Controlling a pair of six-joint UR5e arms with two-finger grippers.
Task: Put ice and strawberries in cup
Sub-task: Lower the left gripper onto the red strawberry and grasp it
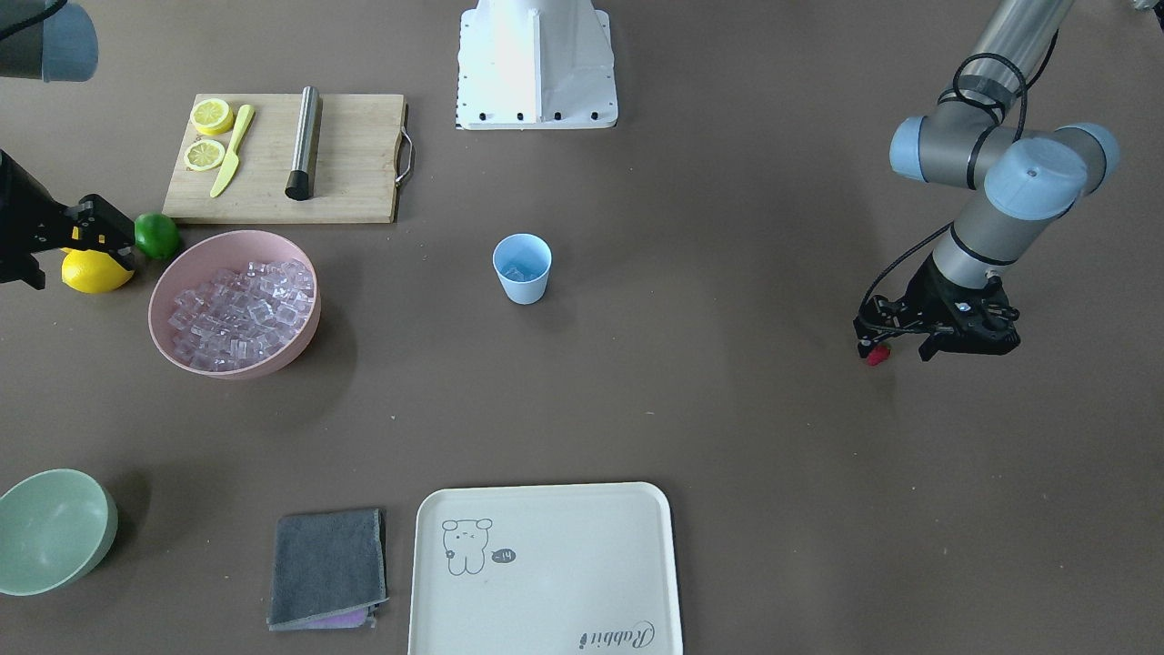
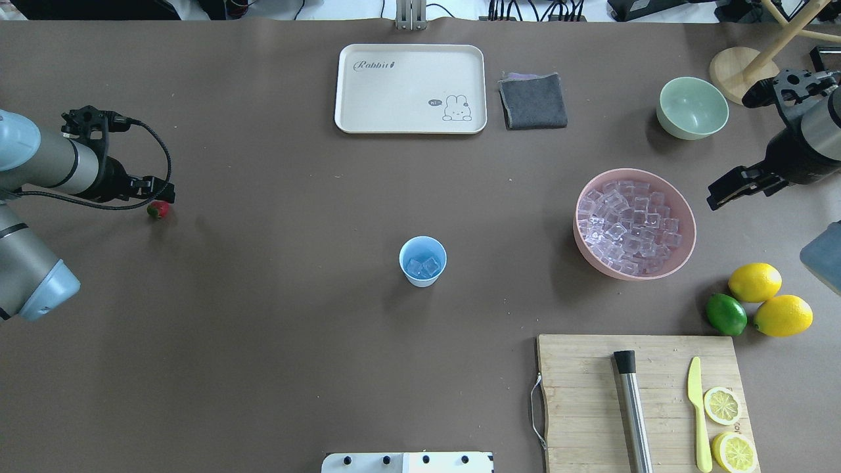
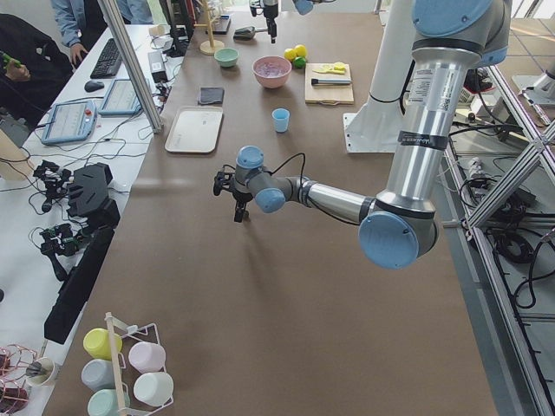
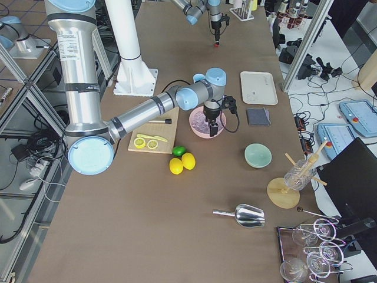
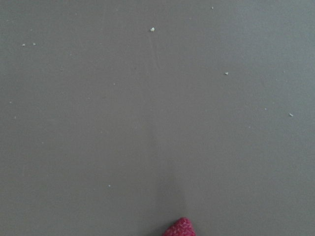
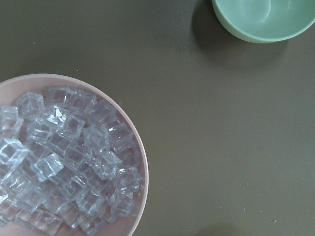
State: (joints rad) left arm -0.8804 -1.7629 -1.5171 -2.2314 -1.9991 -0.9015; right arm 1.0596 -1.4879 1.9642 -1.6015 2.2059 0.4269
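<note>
Left gripper [image 2: 159, 197]: at the robot's far left, well apart from the cup [image 2: 422, 261]. Its fingers point down and are still wide apart, starting to close at the strawberry [image 2: 158, 209], which lies at their tips. The left wrist view shows only the red tip at the bottom edge over bare table [image 5: 147, 98]. The berry is still on the table, not yet held.

Right gripper [image 2: 717, 195]: hovers near the pink bowl [image 2: 691, 226], on the side toward the green bowl [image 2: 693, 108]. Its wrist view looks down on both bowls, with no fingers in frame. Whether the jaws are apart or together cannot be told.

Cup: upright at mid-table, alone, with two cubes of ice [image 2: 424, 267] at its bottom. The pink bowl is heaped with more cubes.

Other items:
- Two lemons [image 2: 769, 299] and a lime [image 2: 726, 314] lie together, between the pink bowl and the board [image 2: 578, 394].
- The board carries a steel rod, a yellow knife and two lemon pieces.
- The tray [image 2: 368, 98] and a grey cloth [image 2: 532, 100] lie at the far edge.
</note>
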